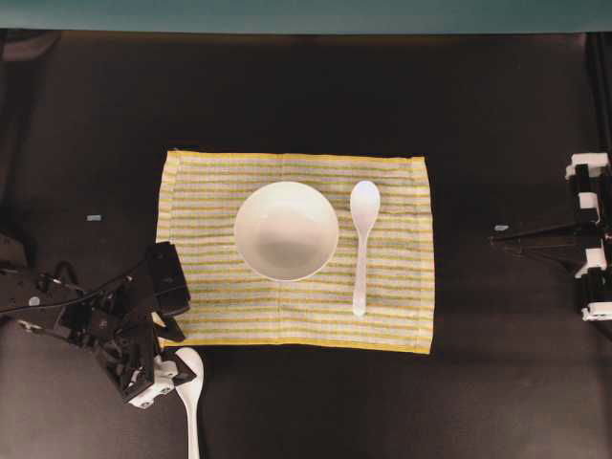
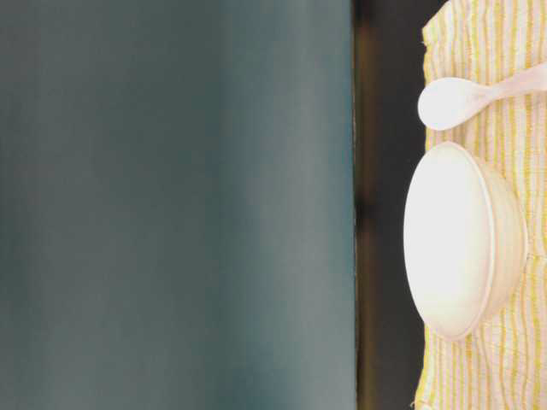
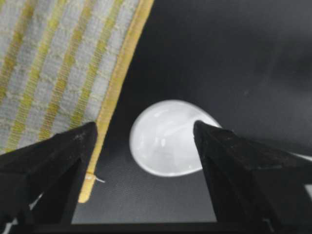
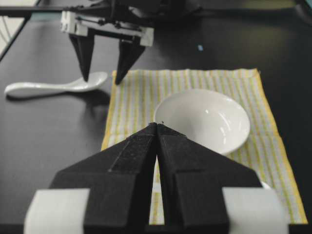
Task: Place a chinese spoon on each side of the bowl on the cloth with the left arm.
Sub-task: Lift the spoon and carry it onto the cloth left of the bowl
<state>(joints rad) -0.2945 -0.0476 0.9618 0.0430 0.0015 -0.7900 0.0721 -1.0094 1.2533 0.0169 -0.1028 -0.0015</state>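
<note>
The white bowl (image 1: 286, 230) sits mid-cloth on the striped yellow cloth (image 1: 402, 316). One white chinese spoon (image 1: 362, 239) lies on the cloth to the bowl's right, handle toward the front. A second spoon (image 1: 190, 392) lies on the black table off the cloth's front-left corner. My left gripper (image 1: 175, 371) hovers open over that spoon's scoop (image 3: 165, 139), with one finger (image 3: 58, 161) on each side of it and the cloth's hem (image 3: 114, 92) next to it. The right gripper (image 4: 157, 125) is shut and holds nothing, parked far right (image 1: 497, 236).
The table top (image 1: 306, 96) is black, with bare room on all sides of the cloth. A small pale tape mark (image 1: 94, 218) lies left of the cloth. The right gripper is at the right edge.
</note>
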